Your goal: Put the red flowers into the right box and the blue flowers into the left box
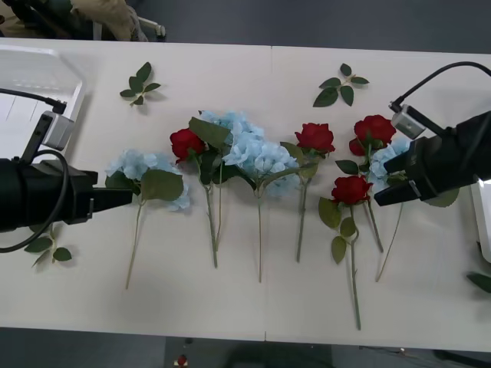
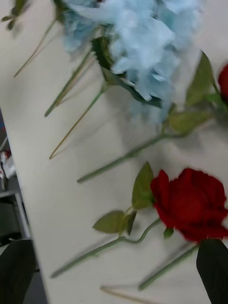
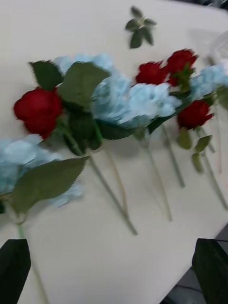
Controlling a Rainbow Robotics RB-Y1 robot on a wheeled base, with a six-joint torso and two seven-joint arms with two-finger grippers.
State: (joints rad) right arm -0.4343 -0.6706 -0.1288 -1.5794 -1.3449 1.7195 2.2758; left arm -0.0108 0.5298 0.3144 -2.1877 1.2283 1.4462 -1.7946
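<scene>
tool (image 2: 114, 273) spread | red flowers (image 2: 192, 204) near | blue flowers (image 2: 142, 42) beyond

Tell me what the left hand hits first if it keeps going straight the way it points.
Probably the leftmost blue flower: the left hand, open, points right and down toward the table, with that flower's big leaf and stem directly ahead. Its height above them is unclear.
</scene>
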